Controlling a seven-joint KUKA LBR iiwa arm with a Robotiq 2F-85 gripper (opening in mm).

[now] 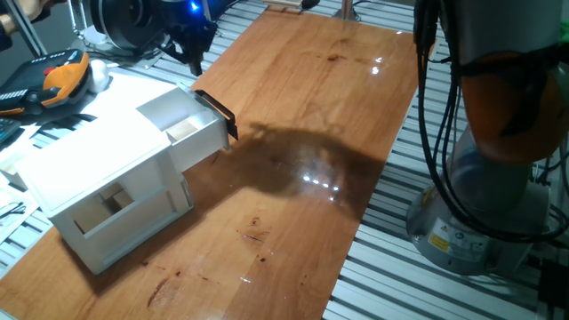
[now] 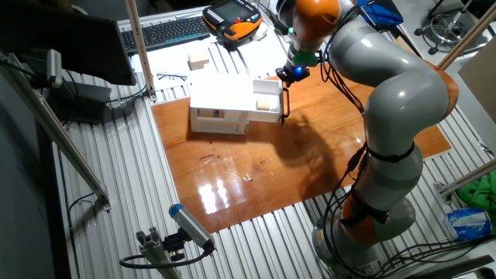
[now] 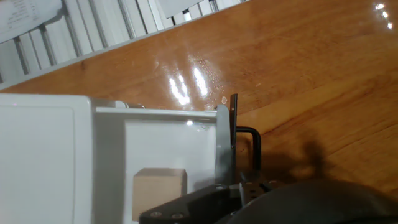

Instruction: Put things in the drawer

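Observation:
The white cabinet (image 1: 98,169) stands at the left of the wooden table. Its drawer (image 1: 206,135) is pulled out, with the black bar handle (image 1: 218,108) on its front. A small pale beige cube (image 1: 182,131) lies inside the drawer (image 2: 267,91), and the other fixed view also shows the cube (image 2: 267,102). In the hand view the cube (image 3: 159,191) sits on the drawer floor, left of the handle (image 3: 249,146). My gripper (image 1: 194,49) hangs above and behind the drawer's handle end, holding nothing visible. Its fingers are too dark to tell apart. The gripper (image 2: 293,74) is just right of the drawer.
The cabinet's lower compartment (image 1: 120,209) shows a pale block shape inside. Another beige block (image 2: 199,62) lies on the white surface behind the cabinet, near a keyboard (image 2: 170,31) and an orange pendant (image 2: 232,17). The arm's base (image 1: 498,178) stands at the table's right edge.

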